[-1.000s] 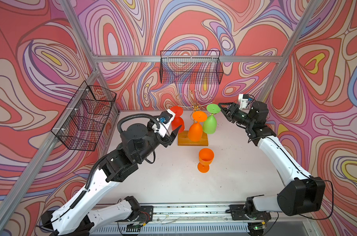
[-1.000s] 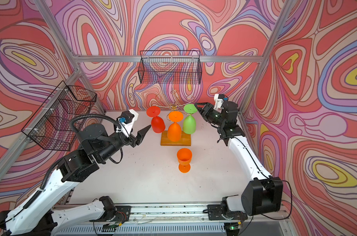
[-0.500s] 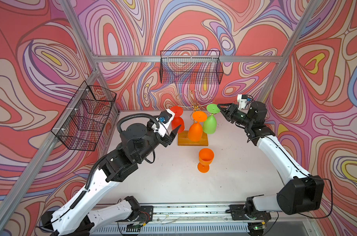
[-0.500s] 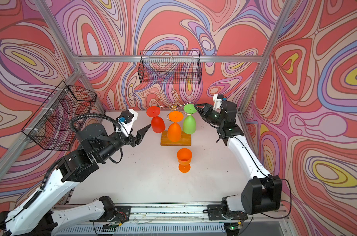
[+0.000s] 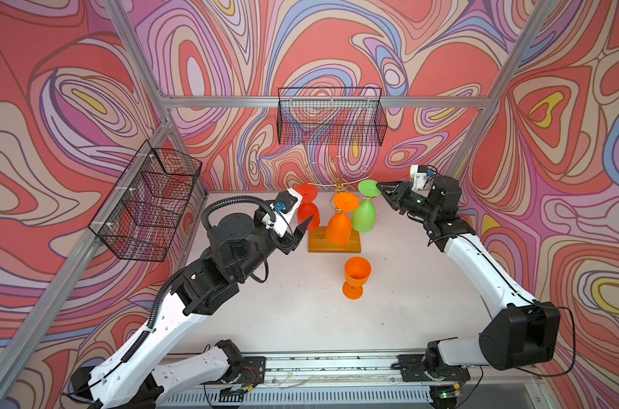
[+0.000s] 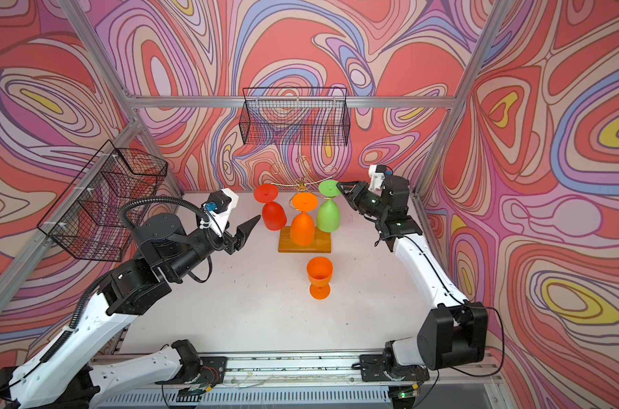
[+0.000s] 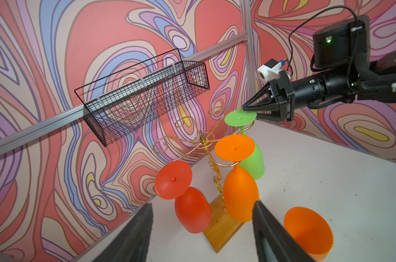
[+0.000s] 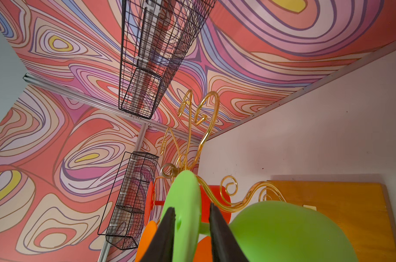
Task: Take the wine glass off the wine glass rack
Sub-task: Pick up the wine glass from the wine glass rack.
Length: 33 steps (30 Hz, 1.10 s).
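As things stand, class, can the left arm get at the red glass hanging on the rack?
Probably yes: the open left gripper points at the red glass from close by, nothing between them.

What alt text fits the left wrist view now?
The right gripper straddles the foot of the green wine glass, which hangs upside down on the gold wine glass rack beside a red glass and an orange glass. A second orange glass stands on the table; the left gripper is open.

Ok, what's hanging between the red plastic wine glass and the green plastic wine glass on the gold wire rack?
An upside-down orange plastic wine glass hangs there, between the red wine glass and the green wine glass; both top views show it.
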Tool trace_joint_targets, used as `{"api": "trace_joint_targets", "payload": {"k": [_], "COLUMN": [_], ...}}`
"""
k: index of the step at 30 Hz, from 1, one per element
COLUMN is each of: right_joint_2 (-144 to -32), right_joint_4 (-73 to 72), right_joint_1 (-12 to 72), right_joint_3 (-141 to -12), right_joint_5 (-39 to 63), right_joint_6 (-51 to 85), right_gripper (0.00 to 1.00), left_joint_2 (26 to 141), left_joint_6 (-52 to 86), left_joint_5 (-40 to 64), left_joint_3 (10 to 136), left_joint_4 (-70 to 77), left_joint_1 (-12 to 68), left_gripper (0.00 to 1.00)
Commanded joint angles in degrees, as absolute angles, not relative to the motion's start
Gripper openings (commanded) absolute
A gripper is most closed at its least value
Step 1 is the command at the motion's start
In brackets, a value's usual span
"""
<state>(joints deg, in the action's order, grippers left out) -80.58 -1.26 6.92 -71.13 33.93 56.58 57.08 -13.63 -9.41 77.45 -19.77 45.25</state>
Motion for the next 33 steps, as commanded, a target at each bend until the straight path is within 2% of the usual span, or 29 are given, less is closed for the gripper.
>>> {"api": "trace_joint_targets", "payload": {"k": [1, 18, 27, 33], "right_joint_2": [-81.2, -81.1, -80.5, -80.6], "right_joint_4": [-0.9, -0.1, 1.8, 3.6], "right_joint_1": [7.2, 7.2, 7.2, 7.3], "right_joint_3": [-72.1, -72.6, -74.0, -75.2], "right_joint_5": [34.0, 33.4, 32.6, 32.5], "right_joint_6": [56.3, 56.2, 55.4, 54.8], "right_gripper": [0.25, 0.12, 0.0, 0.0], "left_joint_2": [56.2, 56.2, 56.6, 56.7], "left_joint_6": [-13.2, -13.1, -13.2, -13.3], "left_joint_5": [-9.0, -9.0, -8.8, -8.9], "left_joint_3": [76.7, 76.6, 76.7, 76.6], "left_joint_4": [-18.2, -18.5, -18.6, -18.5], "left_joint_1": [44.7, 44.4, 44.2, 44.0], "left_gripper": [0.69, 0.68, 0.68, 0.68]}}
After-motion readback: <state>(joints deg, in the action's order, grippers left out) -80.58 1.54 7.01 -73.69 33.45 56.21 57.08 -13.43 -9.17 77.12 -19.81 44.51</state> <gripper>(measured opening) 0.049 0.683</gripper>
